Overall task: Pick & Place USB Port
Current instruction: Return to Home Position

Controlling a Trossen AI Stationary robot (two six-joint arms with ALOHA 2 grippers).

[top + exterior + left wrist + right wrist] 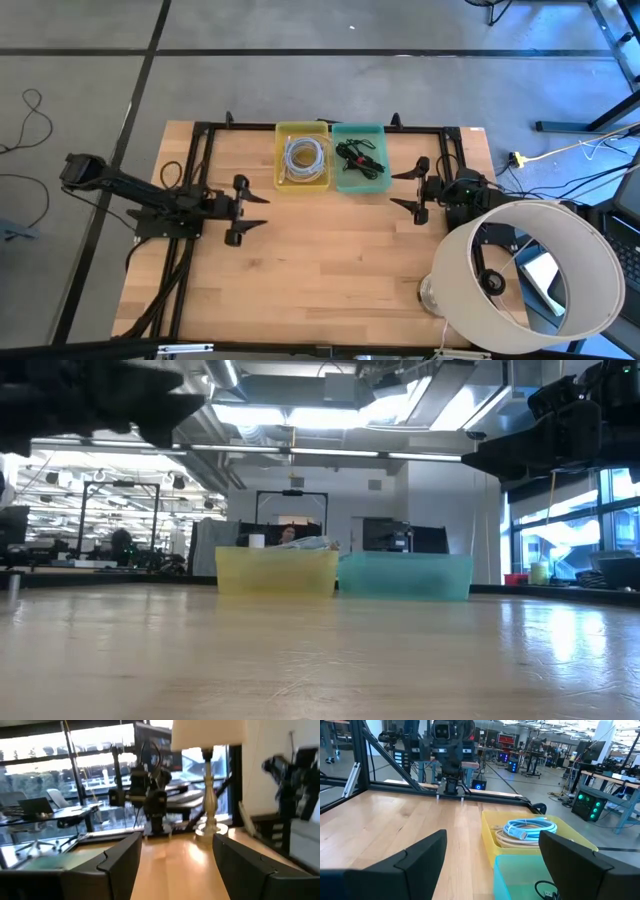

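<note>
- Light-blue cable [530, 827] lies coiled on top of a light-brown cable [506, 839] inside the yellow bin [275, 572].
- Just beside it, the teal bin [405, 575] holds black cables [360, 157].
- Left gripper [262, 210] hovers over the wooden table [330, 270], jaws partly open, gripping nothing.
- Right gripper [393, 190] faces it near the teal bin, jaws wide, empty.

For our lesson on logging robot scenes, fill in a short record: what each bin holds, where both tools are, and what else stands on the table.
Yellow bin: coiled cables, light blue over light brown
Teal bin: black cable
Left tool: partly open, empty, raised above the table, left of the bins
Right tool: open, empty, right of the bins
Also there: lamp, at the right edge
</note>
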